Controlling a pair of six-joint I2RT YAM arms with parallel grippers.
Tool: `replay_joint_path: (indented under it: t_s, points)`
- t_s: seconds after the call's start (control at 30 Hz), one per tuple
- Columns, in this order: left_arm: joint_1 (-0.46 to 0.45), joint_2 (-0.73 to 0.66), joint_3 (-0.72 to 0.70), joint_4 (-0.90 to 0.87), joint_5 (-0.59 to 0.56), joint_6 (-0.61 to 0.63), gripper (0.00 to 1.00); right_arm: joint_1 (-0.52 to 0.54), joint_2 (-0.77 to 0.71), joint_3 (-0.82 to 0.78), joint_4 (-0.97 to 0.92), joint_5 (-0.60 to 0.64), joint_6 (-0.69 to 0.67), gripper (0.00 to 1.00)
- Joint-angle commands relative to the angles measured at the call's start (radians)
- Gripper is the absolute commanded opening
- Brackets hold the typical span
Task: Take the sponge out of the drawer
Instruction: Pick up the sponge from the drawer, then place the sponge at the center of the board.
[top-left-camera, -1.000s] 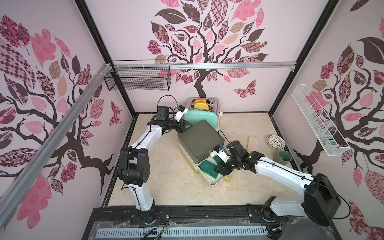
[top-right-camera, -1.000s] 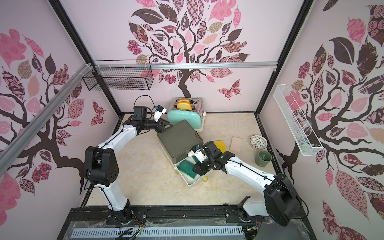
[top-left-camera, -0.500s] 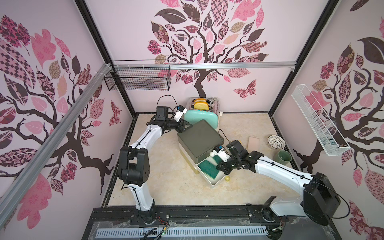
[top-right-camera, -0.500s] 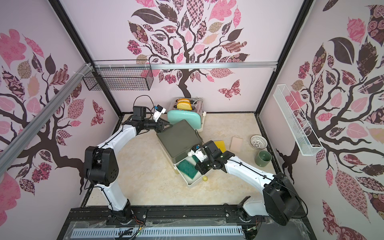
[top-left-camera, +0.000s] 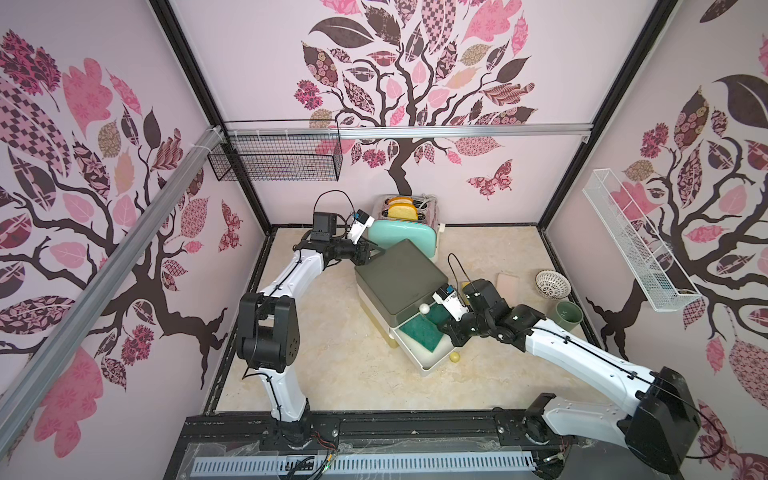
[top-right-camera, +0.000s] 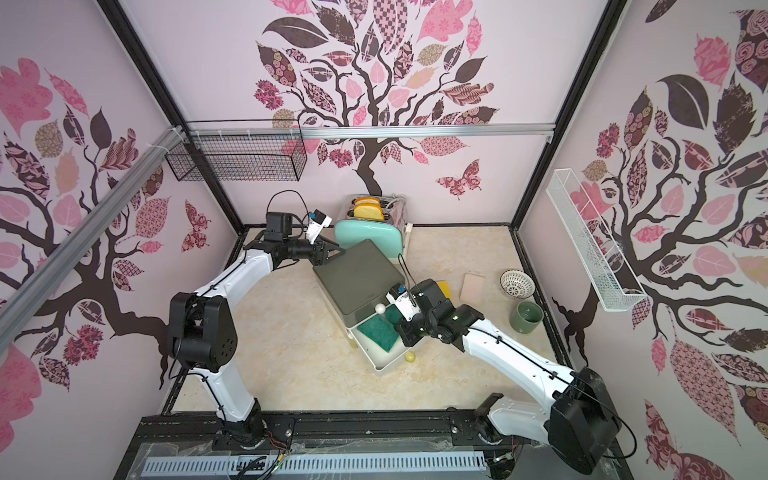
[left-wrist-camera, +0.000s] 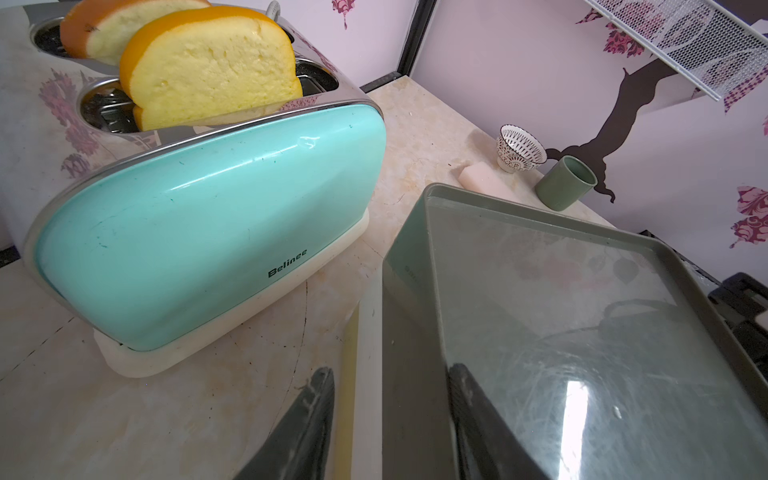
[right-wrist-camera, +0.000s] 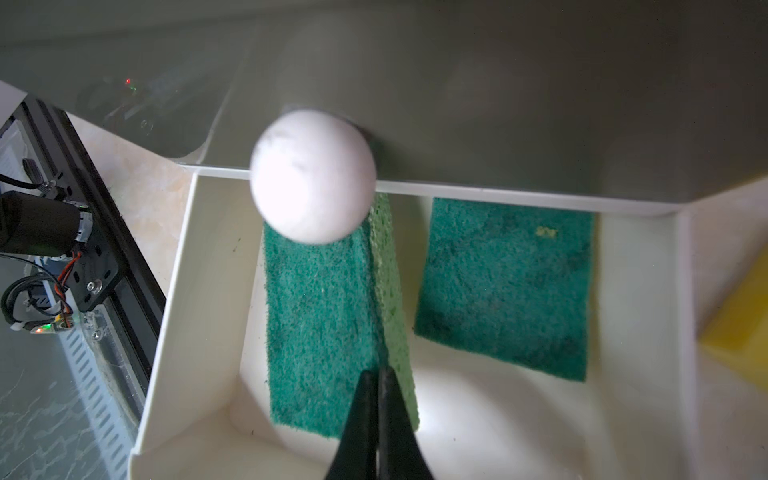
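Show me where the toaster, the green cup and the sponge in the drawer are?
toaster (left-wrist-camera: 208, 224): left wrist view, on its mint-green side panel.
green cup (top-left-camera: 568, 317): a top view, on its rim.
sponge (right-wrist-camera: 320, 324): right wrist view, on its dark green scouring face.

Two sponges (right-wrist-camera: 324, 316) lie side by side in the open drawer (top-left-camera: 430, 359) at the cabinet's (top-left-camera: 399, 282) near side. The toaster (top-left-camera: 405, 232) stands behind the cabinet; cup (top-left-camera: 567, 316) and bowl (top-left-camera: 552, 284) sit far right.

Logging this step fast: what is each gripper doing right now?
Left gripper: closed on the drawer unit, at its corner.
Right gripper: shut over the drawer; whether it pinches the sponge cannot be told.
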Motion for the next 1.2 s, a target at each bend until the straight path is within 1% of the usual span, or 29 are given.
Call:
replay_joint_path:
  t_s: [0.0,0.07,0.27,0.7,0.83,0.93,1.0,1.1,1.17]
  points:
    - [0.012,0.038,-0.019,-0.072,-0.042,0.012,0.48,0.001,-0.035,0.059,-0.047,0.048,0.010,0.00]
    - [0.011,0.036,-0.021,-0.070,-0.040,0.010,0.48,-0.001,-0.058,0.065,-0.065,0.090,0.027,0.00]
    - [0.013,0.039,-0.021,-0.062,-0.033,0.005,0.48,0.000,-0.102,0.130,-0.194,0.161,0.055,0.00]
    - [0.012,0.041,-0.033,-0.041,-0.020,-0.008,0.47,-0.001,-0.142,0.252,-0.463,0.182,0.116,0.00]
    - [0.010,0.047,-0.035,-0.035,-0.017,-0.013,0.47,0.000,-0.160,0.293,-0.496,0.243,0.141,0.00]
    - [0.011,0.046,-0.032,-0.034,-0.016,-0.013,0.46,-0.005,-0.158,0.319,-0.486,0.314,0.144,0.00]
    - [0.010,0.043,-0.032,-0.035,-0.016,-0.013,0.46,-0.041,-0.141,0.339,-0.472,0.333,0.140,0.00]
    - [0.011,0.038,-0.038,-0.030,-0.015,-0.014,0.46,-0.158,-0.130,0.353,-0.397,0.284,0.127,0.00]
    - [0.012,0.037,-0.038,-0.029,-0.014,-0.015,0.46,-0.265,-0.115,0.354,-0.336,0.238,0.121,0.00]
